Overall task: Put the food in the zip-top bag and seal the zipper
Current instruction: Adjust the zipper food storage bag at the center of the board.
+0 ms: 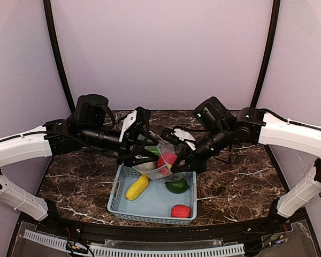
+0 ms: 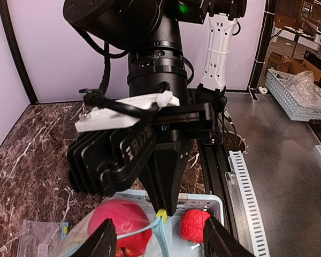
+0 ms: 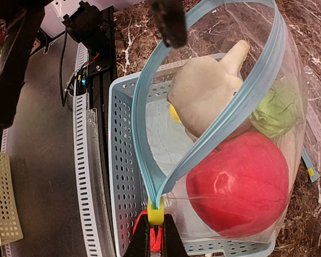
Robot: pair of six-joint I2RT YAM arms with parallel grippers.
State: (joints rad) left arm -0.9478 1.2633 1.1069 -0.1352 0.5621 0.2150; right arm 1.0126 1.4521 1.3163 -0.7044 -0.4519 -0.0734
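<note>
1. Right wrist view shows the right gripper (image 3: pixel 151 238) with its fingers pressed together on the yellow zipper slider (image 3: pixel 155 214), at the near end of the clear zip-top bag (image 3: pixel 257 85) with its light blue zipper track.
2. Beyond those fingers the bag's mouth gapes wide, the two blue tracks bowed apart.
3. Inside the bag, a white radish (image 3: pixel 203 91) lies farthest from the right fingers. A large red apple (image 3: pixel 238 184) sits just past them to one side, and a pale green piece (image 3: pixel 278 110) rests against the bag wall between the two.
4. Left wrist view shows the left gripper (image 2: pixel 158 224) with its fingers spread wide. The slider end of the bag and the right gripper's tip lie between them.
5. One dark left finger (image 3: pixel 168 21) stands at the far end of the mouth, by the track. Whether it touches cannot be told.
6. A light blue perforated plastic basket (image 1: pixel 115 201) lies under the bag and both sets of fingers.
7. A small red fruit (image 2: pixel 193 225) rests in the basket, outside the bag, just beside one left finger.
8. A yellow corn cob (image 1: pixel 137 187) lies in the basket below the left fingers, and a dark green round fruit (image 1: pixel 177 186) below the right fingers. Both are outside the bag.
</note>
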